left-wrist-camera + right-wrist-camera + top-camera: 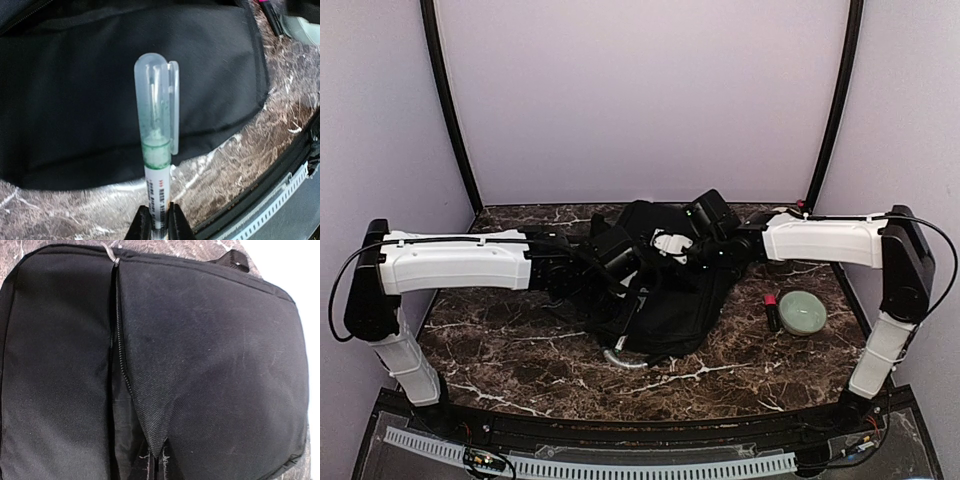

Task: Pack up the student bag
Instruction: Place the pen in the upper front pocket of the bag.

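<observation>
Top external view: the soft black student bag point(670, 305) lies mid-table point(510, 350), toward the far edge of the marble-patterned top. Left wrist view: left pincer point(160, 222) clenched on a white pen point(156, 150) with a clear plastic cap; the pen is not yet packed. Right wrist view: right pincer point(157, 467) pinches the woven flap beside the open zip point(120, 350).

Left claw point(160, 216) and right claw point(159, 463), reached inward, are both pinched tight.
</observation>
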